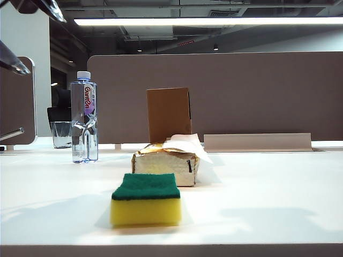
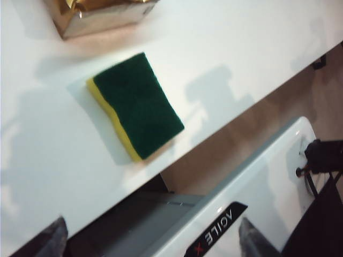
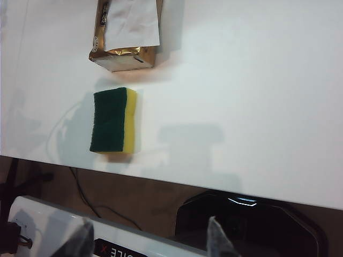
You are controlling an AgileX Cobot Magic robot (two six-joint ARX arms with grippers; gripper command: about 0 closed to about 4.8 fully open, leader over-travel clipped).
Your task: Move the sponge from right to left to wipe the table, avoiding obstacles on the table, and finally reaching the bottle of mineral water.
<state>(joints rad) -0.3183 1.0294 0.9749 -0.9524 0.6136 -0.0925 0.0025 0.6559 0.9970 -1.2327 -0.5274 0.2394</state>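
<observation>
I see the sponge [image 1: 146, 199] lying flat near the front edge of the table [image 1: 268, 198], green side up, with nothing touching it. Just behind it sits the tissue pack [image 1: 166, 166], white tissue sticking out of its top, and behind that stands the cardboard box [image 1: 169, 114]. The water bottle [image 1: 84, 118] is upright well off to the left in the exterior view, with a glass [image 1: 61, 134] behind it.

From my left wrist camera, the left gripper [image 2: 150, 235] hangs above the table's front edge, its two fingertips spread wide apart and empty; the sponge [image 2: 136, 104] lies on the table beyond them, not between them, and a corner of the tissue pack [image 2: 99, 16] shows farther on.

From my right wrist camera, the right gripper [image 3: 150, 238] is also up over the table's front edge, its fingers parted with nothing between them. The sponge [image 3: 113, 121] and tissue pack [image 3: 126, 35] lie farther out on the table, clear of this gripper.
</observation>
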